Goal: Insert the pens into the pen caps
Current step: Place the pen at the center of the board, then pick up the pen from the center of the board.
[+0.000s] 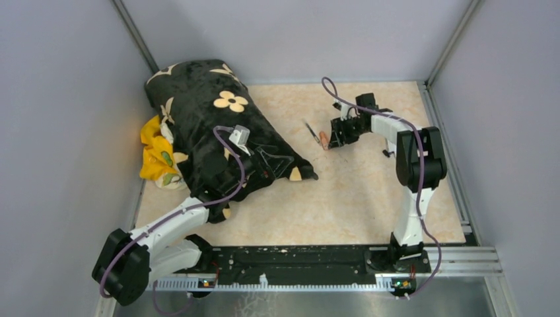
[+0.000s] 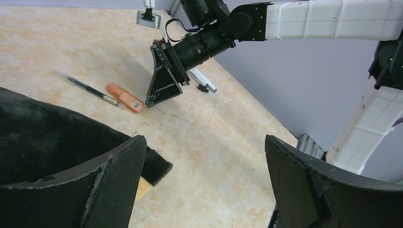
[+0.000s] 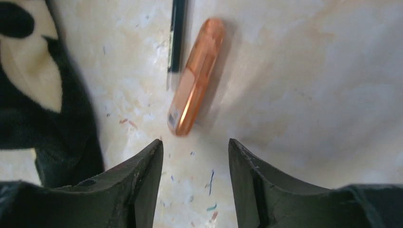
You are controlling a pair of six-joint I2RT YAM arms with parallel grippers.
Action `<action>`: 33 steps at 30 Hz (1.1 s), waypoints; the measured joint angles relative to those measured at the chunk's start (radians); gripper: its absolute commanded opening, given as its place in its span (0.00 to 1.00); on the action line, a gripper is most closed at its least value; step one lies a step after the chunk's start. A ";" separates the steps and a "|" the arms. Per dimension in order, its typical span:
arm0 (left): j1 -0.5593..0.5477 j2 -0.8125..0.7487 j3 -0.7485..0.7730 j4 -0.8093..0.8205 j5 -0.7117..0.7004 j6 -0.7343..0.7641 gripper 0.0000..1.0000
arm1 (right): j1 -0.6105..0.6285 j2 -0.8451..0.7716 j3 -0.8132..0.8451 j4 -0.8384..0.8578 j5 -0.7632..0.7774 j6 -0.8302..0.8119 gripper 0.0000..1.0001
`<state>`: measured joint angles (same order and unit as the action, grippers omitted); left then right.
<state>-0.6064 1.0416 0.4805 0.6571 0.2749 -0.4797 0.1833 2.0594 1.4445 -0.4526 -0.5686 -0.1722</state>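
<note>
A short orange marker (image 3: pixel 197 76) lies on the table just ahead of my right gripper (image 3: pixel 196 142), which is open with nothing between its fingers. Beside the marker lies a thin dark pen (image 3: pixel 177 35). From above, the marker (image 1: pixel 323 139) and the pen (image 1: pixel 310 130) lie left of the right gripper (image 1: pixel 332 140). In the left wrist view a white-barrelled pen (image 2: pixel 203 81) shows behind the right gripper (image 2: pixel 154 102), with the marker (image 2: pixel 124 97) and thin pen (image 2: pixel 85 87) to its left. My left gripper (image 2: pixel 204 140) is wide open above the table. No loose pen caps show.
A black cloth with cream flowers (image 1: pixel 211 119) covers the left of the table (image 1: pixel 356 191), with a yellow cloth (image 1: pixel 155 155) beside it. My left gripper (image 1: pixel 264 164) hovers over the black cloth's right edge. Grey walls enclose three sides. Small ink marks dot the table.
</note>
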 measured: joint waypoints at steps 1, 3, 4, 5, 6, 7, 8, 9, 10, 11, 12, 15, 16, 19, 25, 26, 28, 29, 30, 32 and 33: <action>0.000 -0.006 -0.009 0.007 0.008 -0.024 0.99 | 0.000 -0.019 -0.017 -0.003 0.000 -0.004 0.55; 0.001 -0.017 -0.021 0.017 0.023 -0.072 0.99 | -0.001 -0.072 -0.054 -0.011 -0.001 -0.021 0.56; 0.001 -0.024 -0.024 0.018 0.031 -0.098 0.99 | -0.004 -0.102 -0.068 -0.015 -0.002 -0.032 0.57; 0.001 -0.032 -0.027 0.017 0.037 -0.126 0.99 | -0.006 -0.134 -0.079 -0.020 -0.006 -0.044 0.57; 0.002 -0.042 -0.028 0.017 0.042 -0.151 0.99 | -0.010 -0.180 -0.089 -0.028 -0.013 -0.058 0.58; 0.002 -0.051 -0.031 0.016 0.045 -0.170 0.99 | -0.013 -0.217 -0.094 -0.031 -0.018 -0.071 0.58; 0.002 -0.062 -0.034 0.016 0.047 -0.187 0.99 | -0.018 -0.264 -0.102 -0.029 -0.024 -0.082 0.60; 0.002 -0.077 -0.040 0.014 0.048 -0.206 0.99 | -0.024 -0.319 -0.114 -0.020 -0.029 -0.093 0.62; 0.002 -0.095 -0.047 0.010 0.048 -0.226 0.99 | -0.031 -0.376 -0.130 -0.008 -0.035 -0.100 0.65; 0.002 -0.109 -0.053 0.008 0.048 -0.239 0.99 | -0.039 -0.435 -0.150 0.006 -0.039 -0.107 0.68; 0.002 -0.127 -0.061 0.006 0.048 -0.257 0.99 | -0.049 -0.504 -0.174 0.023 -0.046 -0.114 0.72; 0.002 -0.163 -0.078 0.000 0.048 -0.304 0.99 | -0.079 -0.694 -0.252 0.096 -0.067 -0.115 0.88; 0.002 -0.168 -0.079 0.000 0.048 -0.315 0.99 | -0.089 -0.757 -0.283 0.127 -0.076 -0.112 0.92; 0.002 -0.168 -0.079 0.004 0.047 -0.344 0.99 | -0.115 -0.898 -0.371 0.216 -0.103 -0.092 0.98; 0.002 -0.087 -0.047 0.086 0.047 -0.388 0.99 | -0.143 -0.980 -0.470 0.312 -0.170 -0.031 0.98; 0.002 -0.071 -0.036 0.100 0.047 -0.392 0.99 | -0.146 -0.977 -0.471 0.312 -0.176 -0.025 0.98; 0.002 -0.029 -0.010 0.140 0.051 -0.396 0.99 | -0.147 -0.972 -0.471 0.319 -0.183 -0.017 0.98; 0.002 -0.006 0.007 0.163 0.059 -0.394 0.99 | -0.147 -0.969 -0.471 0.323 -0.183 -0.015 0.98; 0.002 0.015 0.024 0.186 0.068 -0.389 0.99 | -0.147 -0.964 -0.471 0.327 -0.182 -0.015 0.98; 0.002 0.058 0.065 0.233 0.094 -0.369 0.99 | -0.148 -0.950 -0.471 0.333 -0.177 -0.017 0.98; 0.002 0.080 0.092 0.253 0.108 -0.354 0.99 | -0.151 -0.942 -0.471 0.333 -0.174 -0.017 0.97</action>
<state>-0.6044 1.1221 0.5728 0.9096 0.3828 -0.8337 0.0326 1.1175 0.9733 -0.1196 -0.7429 -0.1894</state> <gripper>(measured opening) 0.987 0.982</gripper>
